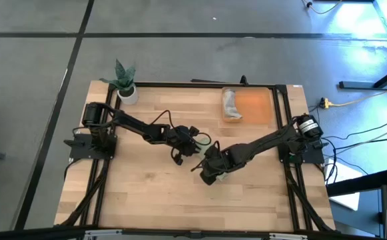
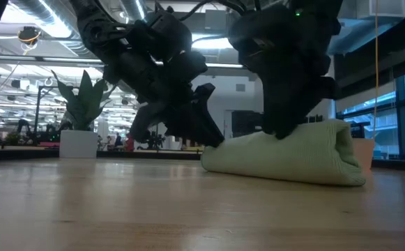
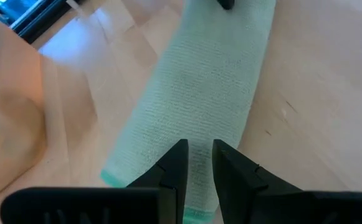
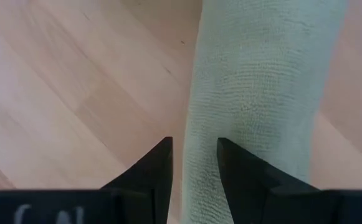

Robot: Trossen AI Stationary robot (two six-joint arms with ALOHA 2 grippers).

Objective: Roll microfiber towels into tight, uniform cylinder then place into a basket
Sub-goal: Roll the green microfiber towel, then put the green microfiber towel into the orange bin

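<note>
green towel: rolled green towel lies mid-table, a long soft cylinder between the two arms
grey towel: grey towel already sits in the left part of the orange basket, far right of the table
left pincer: left pincer is at the roll's left end, fingers a narrow gap apart, tips straddling the end of the cloth; parted, no pinch on the towel edge, contact not fully clear
right pincer: right pincer is over the roll's right end, fingers slightly spread, hovering just above the cloth; it pinches no fold
handling: light, soft, no stiffness; the roll will likely sag or unwind if lifted from one end only
grip point: my call, take both ends at once, squeezing across the roll so the outer flap stays trapped
risk: loose outer layer may peel open on the way to the basket
</note>
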